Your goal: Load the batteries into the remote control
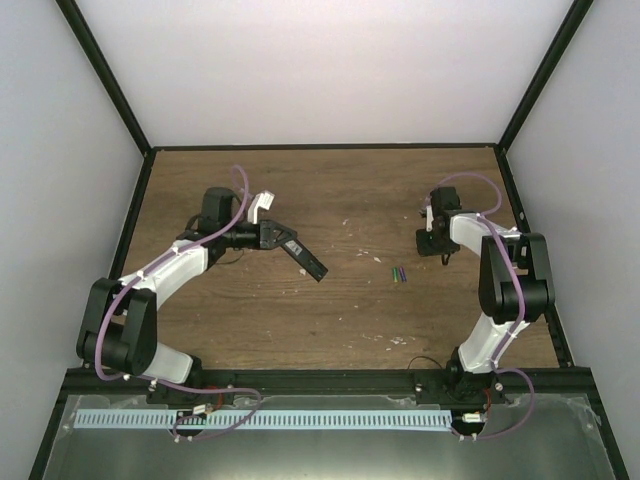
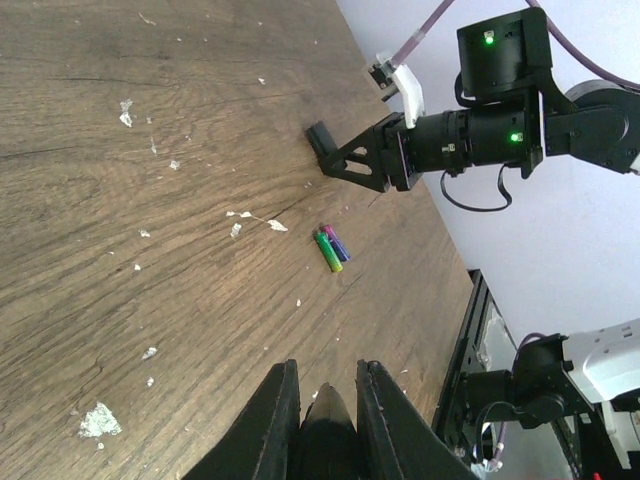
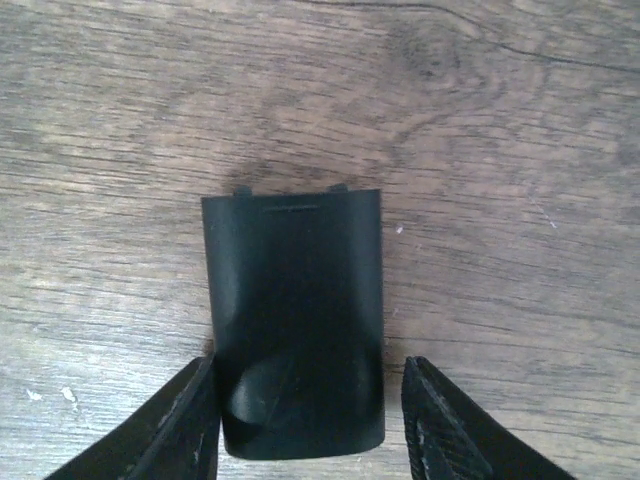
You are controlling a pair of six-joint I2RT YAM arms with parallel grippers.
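The remote control [image 1: 310, 262], a slim black bar, sticks out of my left gripper [image 1: 287, 241] toward the table's middle, held above the wood. In the left wrist view its black end [image 2: 325, 430] sits pinched between that gripper's [image 2: 326, 368] jaws. The green battery [image 2: 328, 252] and purple-blue battery [image 2: 337, 243] lie side by side on the table [image 1: 399, 273], between the two arms. My right gripper [image 1: 432, 240] is open, its fingers [image 3: 190, 420] straddling a short black cover piece [image 3: 295, 320] lying flat on the wood.
The wooden table [image 1: 340, 320] has pale scuffs and flecks. Black frame rails [image 1: 325, 147] and white walls bound it at the back and sides. My right arm [image 2: 480, 130] shows beyond the batteries in the left wrist view.
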